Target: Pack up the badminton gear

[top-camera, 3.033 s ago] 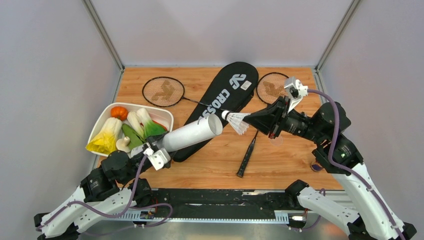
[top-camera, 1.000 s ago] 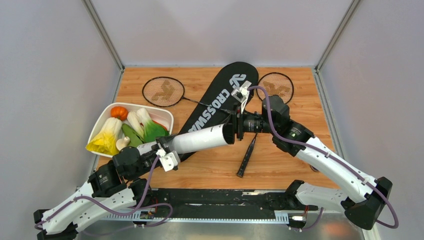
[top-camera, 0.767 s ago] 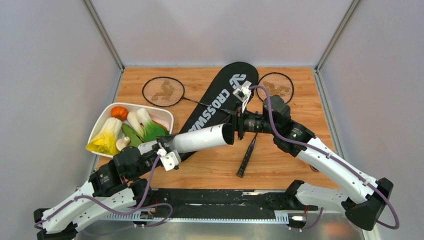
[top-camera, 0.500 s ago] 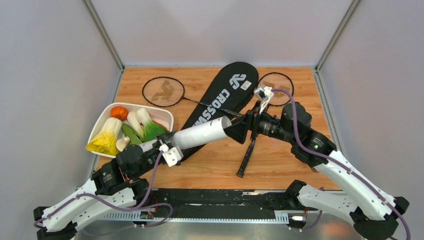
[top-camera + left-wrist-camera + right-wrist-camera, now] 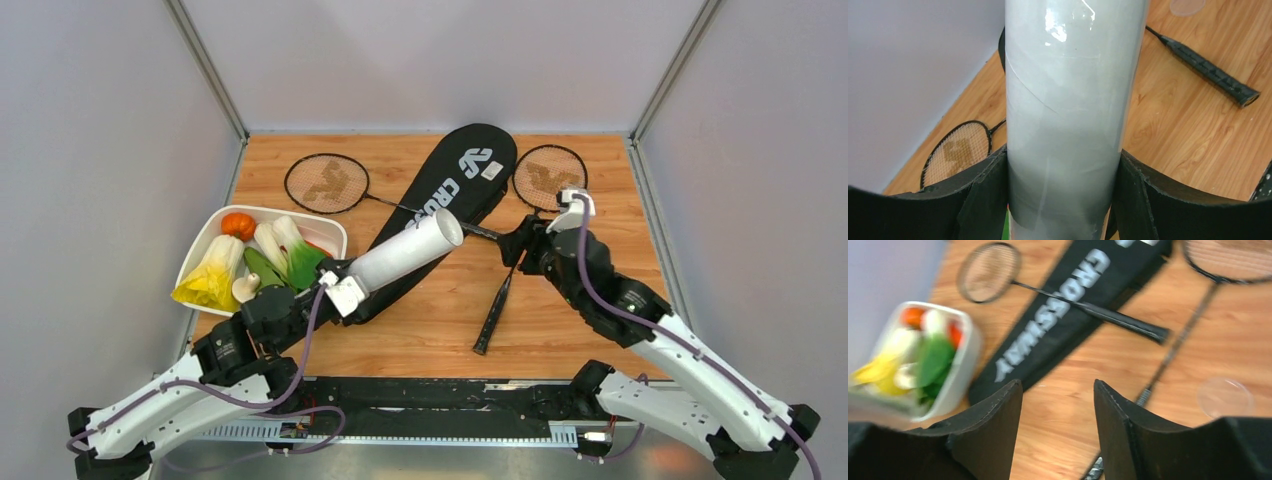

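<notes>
1. The left gripper (image 5: 1063, 161) has its jaws clamped on the lower end of one long white tube (image 5: 402, 257), which is held above the counter (image 5: 420, 335) at the centre of the overhead view.
2. The tube's long axis runs from lower left to upper right. Its open mouth faces the right gripper (image 5: 1057, 390), which is near it but apart.
3. The right jaws stand apart with nothing between them.
4. We count two rackets. The upper-left racket (image 5: 326, 184) lays its handle across the bag, and the upper-right racket (image 5: 549, 177) points its handle toward the near edge.
5. One black CROSSWAY bag (image 5: 470, 165) lies diagonally at top centre.
6. One clear round cap (image 5: 1224, 397) lies on the counter, lower right in the right wrist view. We judge the right arm to be nearer to it.
7. We see no shuttlecocks, and the tube's inside is hidden.
8. One white tray (image 5: 330, 229) of toy vegetables sits at the left.
</notes>
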You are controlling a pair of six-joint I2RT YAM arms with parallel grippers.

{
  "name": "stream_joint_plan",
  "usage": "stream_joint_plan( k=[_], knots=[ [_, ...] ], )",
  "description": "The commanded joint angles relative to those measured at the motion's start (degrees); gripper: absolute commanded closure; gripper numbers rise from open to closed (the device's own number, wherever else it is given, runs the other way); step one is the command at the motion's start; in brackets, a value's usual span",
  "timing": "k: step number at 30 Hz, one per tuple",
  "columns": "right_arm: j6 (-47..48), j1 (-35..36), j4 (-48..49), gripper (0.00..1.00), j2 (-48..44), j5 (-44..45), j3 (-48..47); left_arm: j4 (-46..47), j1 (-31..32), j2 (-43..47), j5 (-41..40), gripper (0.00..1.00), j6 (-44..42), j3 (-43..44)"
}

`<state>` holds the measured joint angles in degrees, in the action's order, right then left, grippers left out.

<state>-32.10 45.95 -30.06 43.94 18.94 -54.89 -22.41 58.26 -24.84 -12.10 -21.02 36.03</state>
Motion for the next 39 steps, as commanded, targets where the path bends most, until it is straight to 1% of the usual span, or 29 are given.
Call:
stream_joint_plan(
  k=[1, 4, 8, 14, 17, 20, 23, 27, 33, 36, 39],
  knots=[
    [-4.5, -1.1, -4.8, 0.45, 3.4, 16.8, 4.5, 7.4, -0.1, 3.9, 1.9, 0.46, 5.3, 1.1],
    [-5.5, -3.8, -3.8, 0.48, 6.2, 16.6, 7.0, 8.6, -0.1, 7.1, 1.8, 0.46, 5.5, -1.0],
    [-4.3, -9.3, -2.4, 0.53, 12.4, 12.9, 10.0, 8.7, -0.1, 9.3, 1.3, 0.45, 5.8, -3.1],
    [-0.2, -17.2, 2.7, 0.6, 20.0, 7.8, 13.7, 8.9, -0.1, 10.3, 1.7, 0.45, 6.2, -3.4],
    [2.0, -20.9, 5.8, 0.63, 23.9, 3.8, 14.6, 9.3, 0.0, 10.5, 2.0, 0.45, 6.0, -3.7],
    [3.3, -23.3, 7.3, 0.65, 28.5, 1.3, 14.6, 9.2, -0.1, 10.4, 2.2, 0.46, 5.9, -3.7],
    [5.1, -24.7, 9.4, 0.68, 32.6, -1.3, 14.4, 8.9, -0.1, 10.4, 2.2, 0.45, 6.1, -3.7],
    [6.4, -26.3, 10.8, 0.72, 37.5, -2.3, 14.0, 8.8, -0.1, 10.6, 1.8, 0.45, 5.9, -3.8],
    [6.2, -27.7, 11.5, 0.79, 40.0, -5.0, 14.2, 9.0, -0.1, 10.5, 1.5, 0.45, 5.8, -3.9],
    [6.0, -28.2, 11.6, 0.85, 40.6, -5.6, 14.3, 9.1, 0.0, 10.2, 1.4, 0.46, 5.7, -3.8],
    [6.1, -28.7, 11.6, 0.95, 40.9, -6.1, 14.2, 9.1, -0.1, 10.0, 1.4, 0.46, 5.8, -3.7]
  ],
)
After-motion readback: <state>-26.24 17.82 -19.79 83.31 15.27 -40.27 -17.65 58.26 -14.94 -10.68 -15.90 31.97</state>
